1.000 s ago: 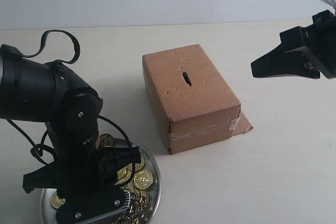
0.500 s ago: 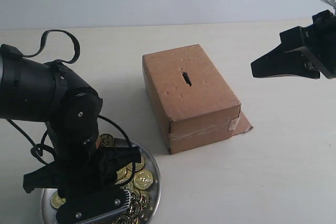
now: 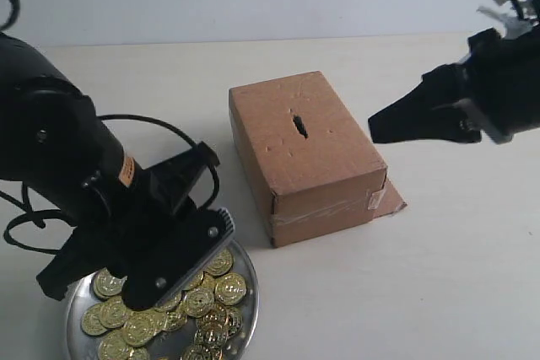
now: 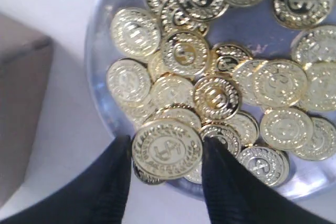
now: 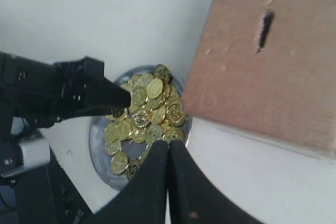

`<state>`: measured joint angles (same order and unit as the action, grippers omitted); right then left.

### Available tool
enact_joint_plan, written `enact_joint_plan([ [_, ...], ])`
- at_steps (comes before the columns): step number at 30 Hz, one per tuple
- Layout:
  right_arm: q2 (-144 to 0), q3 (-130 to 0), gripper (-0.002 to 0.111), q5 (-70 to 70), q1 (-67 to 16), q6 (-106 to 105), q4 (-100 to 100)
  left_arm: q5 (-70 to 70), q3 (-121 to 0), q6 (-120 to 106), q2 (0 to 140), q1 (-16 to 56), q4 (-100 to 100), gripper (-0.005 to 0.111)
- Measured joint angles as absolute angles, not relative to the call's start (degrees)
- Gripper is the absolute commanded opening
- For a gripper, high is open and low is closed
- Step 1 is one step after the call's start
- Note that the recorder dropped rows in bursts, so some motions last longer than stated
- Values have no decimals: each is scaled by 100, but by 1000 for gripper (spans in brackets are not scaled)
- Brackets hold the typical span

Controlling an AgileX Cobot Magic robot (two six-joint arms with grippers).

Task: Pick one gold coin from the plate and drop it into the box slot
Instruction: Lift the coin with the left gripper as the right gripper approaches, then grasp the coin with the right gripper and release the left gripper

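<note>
The silver plate (image 3: 245, 305) with several gold coins lies at the front left, also in the left wrist view (image 4: 102, 40). One gold coin (image 4: 167, 149) stands between the black fingers of my left gripper (image 4: 167, 153), shut on it just above the pile near the plate's rim. The left arm (image 3: 101, 183) covers part of the plate. The brown box (image 3: 325, 179) sits in the middle, its dark slot (image 3: 299, 124) on top. My right gripper (image 3: 371, 134) hangs shut and empty just right of the box, its fingers (image 5: 157, 182) pressed together.
A loose cardboard flap (image 3: 390, 201) sticks out at the box's near right corner. The right wrist view looks down on the box (image 5: 273, 87), its slot (image 5: 265, 27), the plate (image 5: 100, 148) and the left gripper's black finger (image 5: 105, 95) over the coins.
My left arm has risen and swung over the plate, uncovering more coins. My right gripper has moved left and a little lower, close to the box's right side.
</note>
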<state>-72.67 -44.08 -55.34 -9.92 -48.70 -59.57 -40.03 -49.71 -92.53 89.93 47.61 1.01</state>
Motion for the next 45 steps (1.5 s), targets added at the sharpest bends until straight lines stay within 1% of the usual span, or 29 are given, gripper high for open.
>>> enact_joint_plan([
  [4, -7267, -4070, 0, -4731, -1734, -4870, -6369, -4072, -4971, -8029, 8619, 4761, 106, 21],
  [8, -7333, -3720, 0, -3728, -2414, -5012, -7263, -4164, -4971, -7119, 8340, 4761, 115, 21],
  [10, -7403, -3588, 0, -3464, -2695, -5184, -7768, -4189, -4971, -6850, 8235, 4761, 115, 21],
  [11, -7470, -3554, 2, -3367, -2842, -5307, -8057, -4218, -4971, -6754, 8189, 4761, 115, 21],
  [13, -7709, -3546, 9, -3267, -3242, -5738, -8977, -4325, -4971, -6552, 8063, 4761, 119, 21],
  [15, -7930, -3546, 19, -3237, -3456, -6042, -9511, -4336, -4971, -6379, 7959, 4761, 119, 21],
  [16, -8056, -3546, 32, -3227, -3569, -6196, -9676, -4337, -4971, -6323, 7909, 4761, 119, 21],
  [17, -8298, -3546, 38, -3227, -3753, -6342, -9839, -4359, -4971, -6234, 7791, 4761, 119, 21],
  [19, -8544, -3546, 47, -3215, -3933, -6401, -9902, -4364, -4971, -6194, 7681, 4761, 119, 21],
  [20, -8695, -3574, 49, -3215, -4016, -6416, -9912, -4372, -4971, -6182, 7616, 4761, 91, 21],
  [24, -8996, -3738, 49, -3218, -4222, -6480, -9947, -4376, -4971, -6145, 7545, 4761, -69, 21],
  [31, -8994, -4165, 49, -3414, -4247, -6492, -9969, -4376, -4971, -6143, 7535, 4761, -329, 21],
  [39, -8999, -4256, 48, -3493, -4247, -6492, -9969, -3867, -4971, -6143, 7522, 4761, -824, 21],
  [40, -8999, -4256, 46, -3493, -4247, -6492, -9969, -3867, -4971, -6143, 7522, 4761, -839, 21],
  [42, -8999, -4256, 39, -3493, -4247, -6492, -9969, -3856, -4971, -6143, 7522, 4761, -879, 21],
  [45, -8999, -4256, 19, -3493, -4247, -6492, -9969, -3844, -4971, -6143, 7522, 4761, -913, 21],
])
